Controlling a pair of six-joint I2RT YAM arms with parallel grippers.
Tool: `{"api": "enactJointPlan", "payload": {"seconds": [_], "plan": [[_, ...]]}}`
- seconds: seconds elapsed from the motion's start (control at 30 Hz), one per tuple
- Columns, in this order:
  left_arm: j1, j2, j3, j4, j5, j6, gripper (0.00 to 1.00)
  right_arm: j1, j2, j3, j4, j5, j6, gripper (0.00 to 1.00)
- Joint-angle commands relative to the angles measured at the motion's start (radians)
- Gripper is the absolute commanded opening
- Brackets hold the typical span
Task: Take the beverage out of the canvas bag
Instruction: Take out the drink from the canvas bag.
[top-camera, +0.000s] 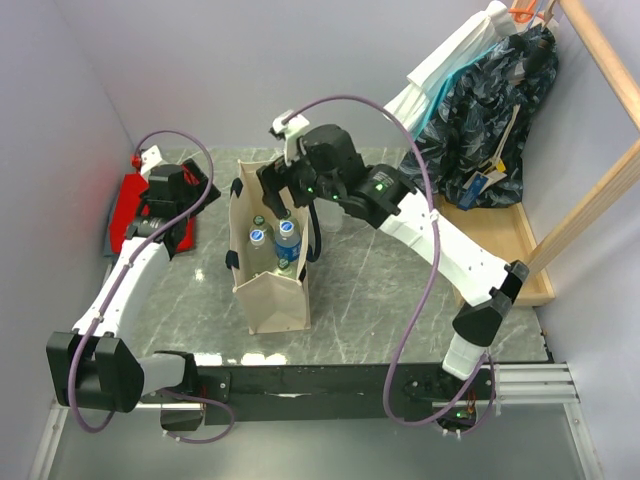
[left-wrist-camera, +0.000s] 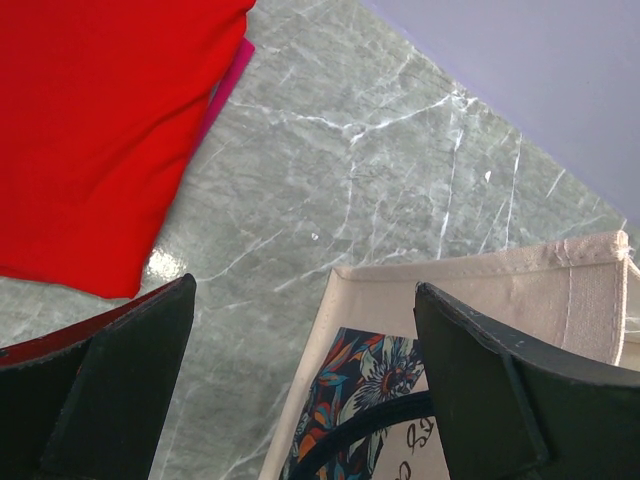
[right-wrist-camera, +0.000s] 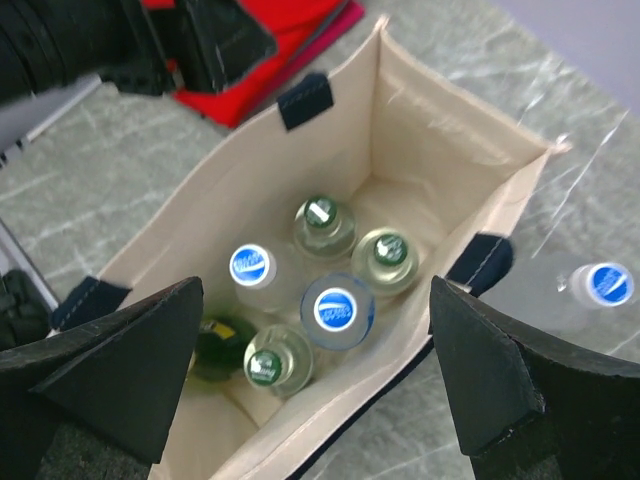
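Note:
The canvas bag (top-camera: 278, 298) stands upright and open in the middle of the table, with dark strap handles. Inside it stand several bottles: blue-capped ones (right-wrist-camera: 337, 308) (right-wrist-camera: 251, 264), green-capped clear ones (right-wrist-camera: 321, 211) (right-wrist-camera: 389, 247) (right-wrist-camera: 263, 365) and a dark green one (right-wrist-camera: 213, 347). My right gripper (right-wrist-camera: 315, 385) hovers open above the bag's mouth, apart from the bottles, with nothing between its fingers. To the left of the bag, my left gripper (left-wrist-camera: 305, 390) is open and empty, looking down at the bag's flower-printed side (left-wrist-camera: 470, 290).
A red folded cloth (top-camera: 133, 205) lies at the table's left edge beside the left gripper. One blue-capped bottle (right-wrist-camera: 607, 283) stands on the table outside the bag. A wooden clothes rack with hanging garments (top-camera: 490, 110) fills the back right.

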Motion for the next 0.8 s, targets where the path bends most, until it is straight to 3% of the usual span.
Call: {"api": "enactJointPlan", "payload": {"seconds": [0.0, 0.33, 0.77], "plan": [[-0.002, -0.014, 0.006, 0.027, 0.01, 0.005, 0.96, 0.018, -0.013, -0.015, 0.006, -0.006, 0.013, 0.99], [-0.004, -0.017, -0.002, 0.022, 0.004, 0.004, 0.96, 0.052, -0.008, -0.066, 0.001, -0.066, 0.007, 0.98], [-0.002, -0.014, -0.003, 0.024, 0.005, 0.005, 0.96, 0.055, -0.021, -0.192, -0.02, -0.016, -0.007, 0.91]]}}
